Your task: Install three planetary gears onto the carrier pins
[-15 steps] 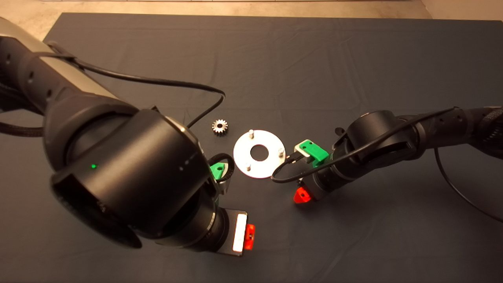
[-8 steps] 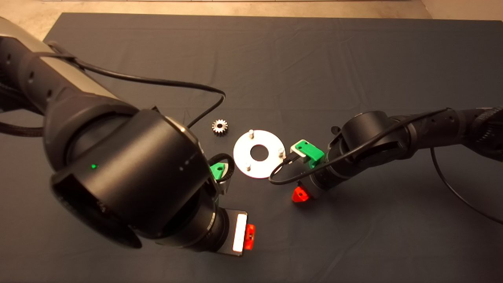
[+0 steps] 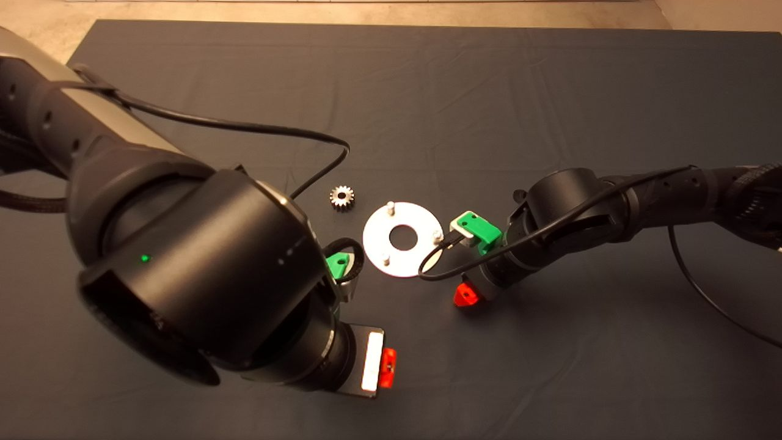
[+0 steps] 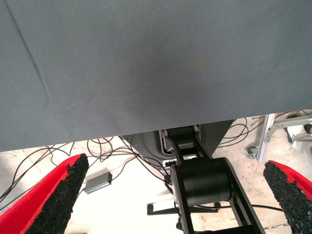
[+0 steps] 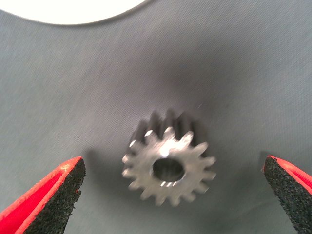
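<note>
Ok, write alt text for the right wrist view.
A small silver-grey metal spur gear with a dark centre hole lies flat on the dark grey mat, centred between the right gripper's open red fingers. A bright sliver of the shiny silver disc shows beyond.

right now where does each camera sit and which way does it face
Head view: above, looking down at the mat, disc with pins, one gear; both black arms and both claws show, left claw, right claw.
Left wrist view: on the left arm, facing mat edge and floor cables; two open red fingers.
Right wrist view: on the right arm, facing a second gear between open fingers.
Shared: head and right wrist views both show the disc.
</note>
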{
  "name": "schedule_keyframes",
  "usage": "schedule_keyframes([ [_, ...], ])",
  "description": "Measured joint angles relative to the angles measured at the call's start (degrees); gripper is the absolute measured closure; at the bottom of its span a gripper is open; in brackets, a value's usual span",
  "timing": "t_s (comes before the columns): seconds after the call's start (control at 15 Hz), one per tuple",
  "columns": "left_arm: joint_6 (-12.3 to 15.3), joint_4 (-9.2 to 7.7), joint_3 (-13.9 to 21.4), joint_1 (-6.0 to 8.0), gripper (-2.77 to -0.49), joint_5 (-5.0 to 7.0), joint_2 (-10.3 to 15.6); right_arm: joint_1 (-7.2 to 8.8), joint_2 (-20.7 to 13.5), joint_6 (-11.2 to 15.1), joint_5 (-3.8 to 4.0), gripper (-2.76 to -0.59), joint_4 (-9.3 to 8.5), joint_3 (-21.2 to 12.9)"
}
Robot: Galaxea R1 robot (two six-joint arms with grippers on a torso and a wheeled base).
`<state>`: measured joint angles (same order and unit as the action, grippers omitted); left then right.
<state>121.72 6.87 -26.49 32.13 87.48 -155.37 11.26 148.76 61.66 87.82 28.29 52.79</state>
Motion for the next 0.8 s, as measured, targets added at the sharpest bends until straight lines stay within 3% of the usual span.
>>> schedule_keyframes([
  [0.53, 0.0, 0.02, 0.0, 0.0, -2.62, 0.0, 0.0, 0.0, 0.0, -0.3, 0.0, -2.69, 0.46, 0.9],
  [0.67, 0.0, 0.02, 0.0, 0.0, -2.62, 0.0, 0.0, 0.0, 0.0, -0.3, 0.0, -2.53, 0.48, 1.3],
  [0.8, 0.0, 0.02, 0.0, 0.0, -2.62, 0.0, 0.0, 0.0, 0.0, -0.3, -0.01, -2.53, 0.52, 1.5],
])
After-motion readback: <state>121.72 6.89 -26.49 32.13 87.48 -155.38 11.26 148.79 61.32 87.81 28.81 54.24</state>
